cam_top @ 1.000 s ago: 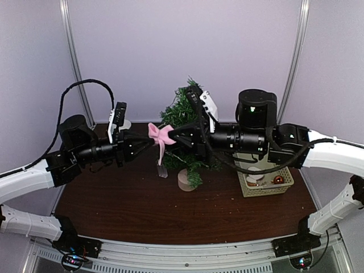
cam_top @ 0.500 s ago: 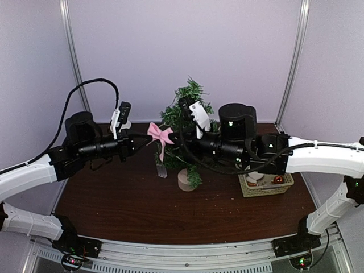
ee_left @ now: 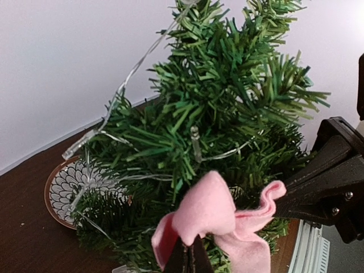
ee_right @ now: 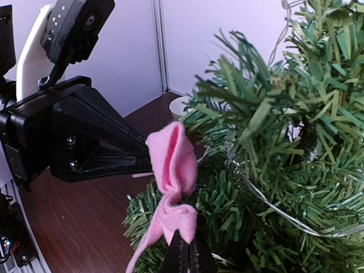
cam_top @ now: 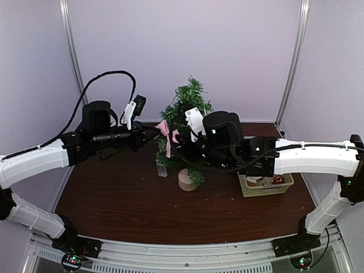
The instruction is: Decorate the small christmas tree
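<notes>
Top view, tree: I see the small christmas tree (cam_top: 187,108) upright on its beige base, toward the back middle of the dark table (cam_top: 114,210).
Top view, bow: a pink felt bow (cam_top: 167,131) sits against the tree's left side, about halfway up.
Top view, arms: the left gripper (cam_top: 156,129) meets the bow from the tree's left. The right gripper (cam_top: 177,138) crosses the tree's front from its right.
Top view, basket: a woven basket (cam_top: 282,185) stands right of the tree.
Left wrist, grip: my left fingers are pressed together on the bow, just in front of the tree.
Left wrist, surroundings: a clear light string (ee_left: 133,71) threads the tree's branches, and a patterned dish (ee_left: 60,190) lies behind the tree.
Right wrist, grip: my right fingers are pinched tight on the bow's right loop, beside the tree.
</notes>
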